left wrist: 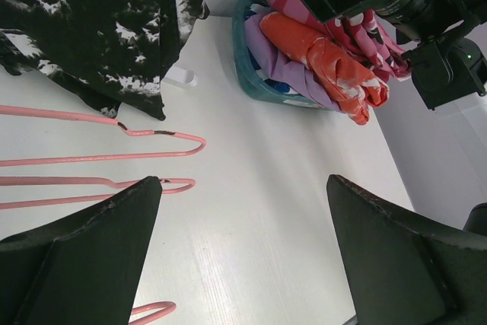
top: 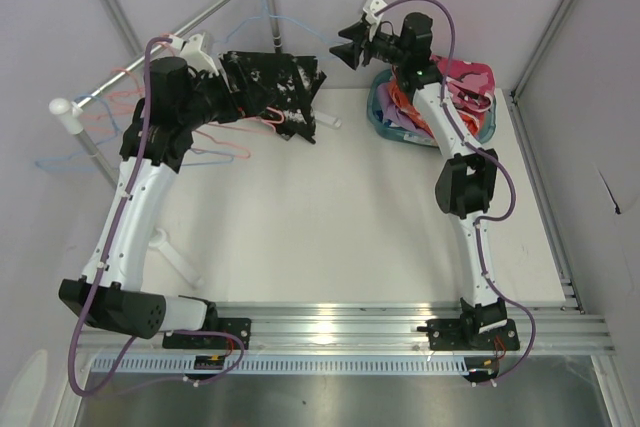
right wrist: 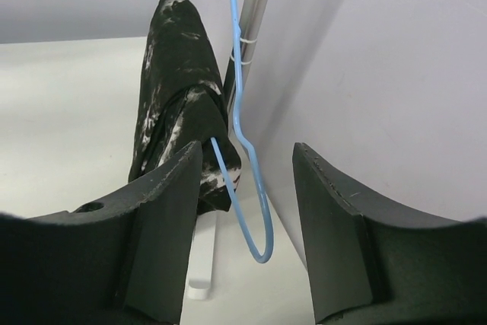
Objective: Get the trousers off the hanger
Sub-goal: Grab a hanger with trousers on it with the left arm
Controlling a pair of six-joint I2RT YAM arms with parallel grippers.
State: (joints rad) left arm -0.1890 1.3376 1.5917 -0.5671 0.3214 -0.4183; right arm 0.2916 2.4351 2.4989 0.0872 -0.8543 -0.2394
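The step in hand is judged to be the freeing of the last pair. The black white-speckled trousers (top: 272, 82) are seen draped over a thin blue wire hanger (right wrist: 243, 135), which hangs from the metal rail (top: 170, 32) at the far left of the table (top: 330, 227). Other pairs are piled in a teal basket (left wrist: 247, 58) at the far right: an orange pair (left wrist: 319, 58), a lavender pair (left wrist: 281, 74) and a pink-magenta patterned pair (left wrist: 358, 28), all soft and crumpled. The right gripper (right wrist: 247, 154) is held just right of the hanging cloth, its fingers partly apart, with the curved lower end of the blue wire between them. No contact with wire or cloth can be made out, and nothing is gripped. The left gripper (left wrist: 243, 180) is spread wide and empty above the table, near the trousers' left side, with bare pink wire hangers (left wrist: 91, 157) below it. The next move is thought to call for a pinch on the slippery wire rather than on the limp fabric. The hanger is light and free to swing, so it may need to be steadied by the left gripper. The cloth, folded thick over the wire, could snag at the hooked end.
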